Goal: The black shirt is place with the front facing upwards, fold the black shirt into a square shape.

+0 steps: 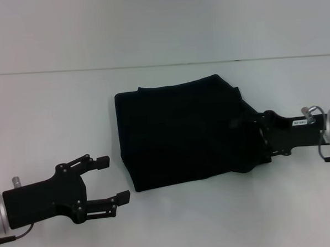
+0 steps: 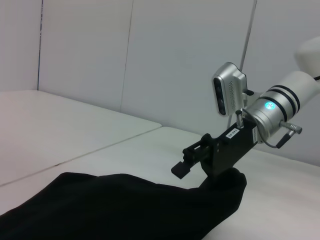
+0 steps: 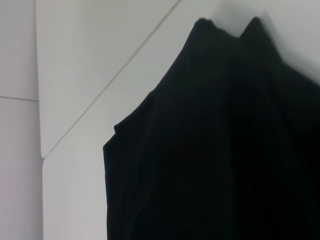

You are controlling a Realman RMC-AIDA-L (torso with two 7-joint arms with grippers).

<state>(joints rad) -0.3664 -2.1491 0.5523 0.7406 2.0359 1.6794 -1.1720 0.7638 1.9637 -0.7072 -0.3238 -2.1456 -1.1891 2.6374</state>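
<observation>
- Black cloth, no lettering showing: your shirt (image 1: 179, 136) lies mid-surface (image 1: 160, 35) as a rough, folded rectangle.
- Its right edge bunches against the right gripper (image 1: 259, 135); whether those fingers pinch it, you cannot tell.
- Left gripper (image 1: 115, 178) sits apart at front-left, fingers spread, with bare surface around.

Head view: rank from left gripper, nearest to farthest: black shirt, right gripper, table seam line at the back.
1. black shirt: mid-table; its near corner lies just right of the open left gripper.
2. table seam: runs across the back, well behind the gripper.
3. right gripper: far right side, at the shirt's right edge.
</observation>
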